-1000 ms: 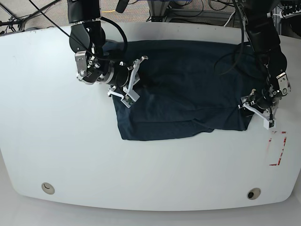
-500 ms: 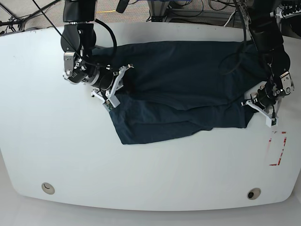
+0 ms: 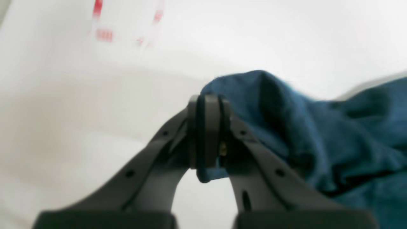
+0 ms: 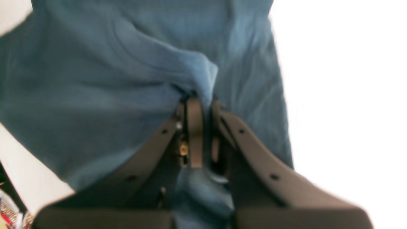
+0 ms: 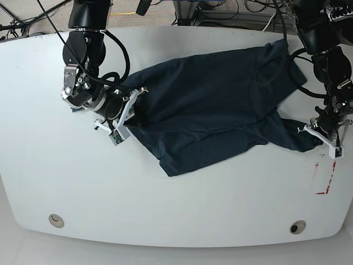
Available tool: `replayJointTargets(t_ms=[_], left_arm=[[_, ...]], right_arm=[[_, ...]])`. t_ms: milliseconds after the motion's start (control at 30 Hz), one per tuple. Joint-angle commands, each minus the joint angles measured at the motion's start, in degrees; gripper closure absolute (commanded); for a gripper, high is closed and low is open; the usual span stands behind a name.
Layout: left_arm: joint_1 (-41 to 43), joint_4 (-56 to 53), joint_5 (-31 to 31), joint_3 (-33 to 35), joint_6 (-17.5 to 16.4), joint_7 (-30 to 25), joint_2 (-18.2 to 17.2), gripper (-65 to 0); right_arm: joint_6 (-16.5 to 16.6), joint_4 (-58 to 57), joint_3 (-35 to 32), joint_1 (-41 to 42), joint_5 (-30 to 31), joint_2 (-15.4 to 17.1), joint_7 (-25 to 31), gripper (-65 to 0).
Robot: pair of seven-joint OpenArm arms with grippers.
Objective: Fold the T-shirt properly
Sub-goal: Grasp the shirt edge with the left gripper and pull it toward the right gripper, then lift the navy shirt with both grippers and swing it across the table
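The white counter (image 5: 176,215) carries the T-shirt (image 5: 209,105), stretched rumpled between both claws; the right claw (image 5: 129,113) is clamped on the cloth's edge beside it; the left claw (image 5: 321,137) pinches a bunched corner, red markings (image 5: 325,176) just beyond it.

My left pincer (image 5: 322,141) has clamped onto the T-shirt (image 5: 209,105); my right pincer (image 5: 126,113) has dragged its side outward, pulling the cloth taut and skewed.

You see a white bench (image 5: 182,215) with rounded corners, red markings (image 5: 325,176) near one edge, and tangled cables (image 5: 220,8) behind it.
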Motion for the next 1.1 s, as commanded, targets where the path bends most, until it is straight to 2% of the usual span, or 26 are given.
replayJointTargets(t_ms=[0, 267, 367, 433, 533, 733, 1067], left_arm=[[-1.5, 4.0, -0.2, -0.4, 0.2, -1.5, -1.2, 0.0], [-2.4, 12.8, 0.0, -3.0, 0.4, -1.4, -1.4, 0.0], [-5.3, 13.1, 0.0, -3.9, 0.4, -0.8, -1.9, 0.0], [-7.1, 13.3, -0.2, -4.0, 0.4, 1.2, -3.6, 0.0], [-10.3, 13.3, -0.2, -4.3, 0.4, 2.9, -4.5, 0.0], [-16.1, 12.9, 0.0, -5.1, 0.4, 3.2, -5.5, 0.0], [-25.5, 13.1, -0.1, -5.2, 0.4, 5.6, -8.7, 0.0]], right_arm=[[0.4, 1.0, 0.3, 3.8, 0.6, 0.7, -0.1, 0.0], [0.4, -2.3, 0.0, 13.4, 1.0, 5.7, -0.6, 0.0], [0.4, -4.8, 0.0, 17.8, 1.0, 6.6, -0.6, 0.0], [0.4, -5.7, 0.0, 20.5, 0.8, 6.7, -0.7, 0.0], [0.4, -7.4, 0.0, 24.6, 0.5, 8.6, -0.7, 0.0], [0.4, -11.2, 0.0, 33.1, 0.4, 9.4, -0.7, 0.0], [0.4, -21.9, 0.0, 48.8, 0.4, 13.8, -0.7, 0.0]])
